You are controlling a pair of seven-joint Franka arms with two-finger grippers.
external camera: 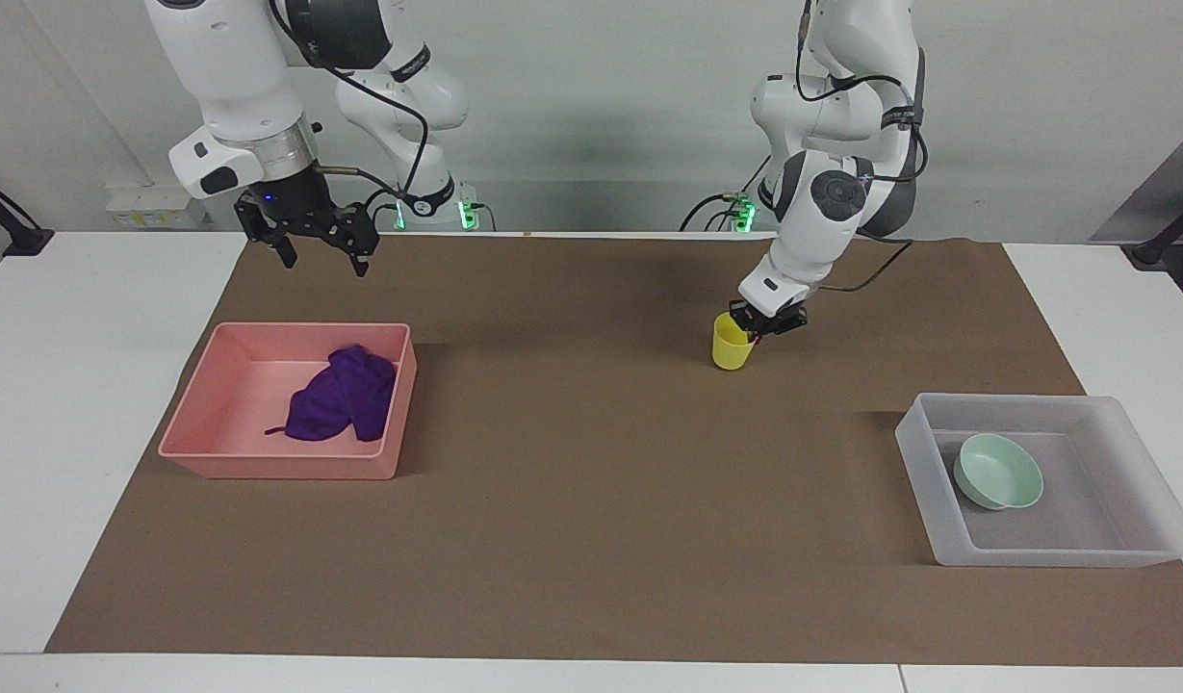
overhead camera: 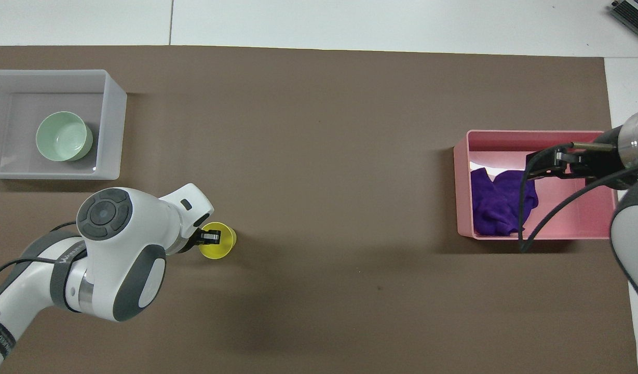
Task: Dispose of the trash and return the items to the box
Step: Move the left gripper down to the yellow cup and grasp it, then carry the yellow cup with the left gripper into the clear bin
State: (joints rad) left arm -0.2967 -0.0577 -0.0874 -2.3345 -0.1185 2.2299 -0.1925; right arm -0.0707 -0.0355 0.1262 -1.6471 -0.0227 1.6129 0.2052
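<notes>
Your left gripper (external camera: 762,323) is clamped on the rim of the yellow cup (external camera: 732,345), which stands upright on the brown paper mat (external camera: 591,500), nearer the robots than the frosted tray. Your right gripper (external camera: 314,246) hangs in the air with its fingers spread and nothing in them, over the pink bin (external camera: 206,438).

The purple cloth (external camera: 341,397) lies crumpled inside that bin, at the right arm's end of the table. The mint-green bowl (external camera: 998,471) sits in the translucent tray (external camera: 916,452) at the left arm's end.

You are working on a white table (external camera: 71,385) with the mat covering nearly all of it. A plain pale wall (external camera: 601,96) runs along the robots' end, and green lights (external camera: 468,214) glow at the arm bases.
</notes>
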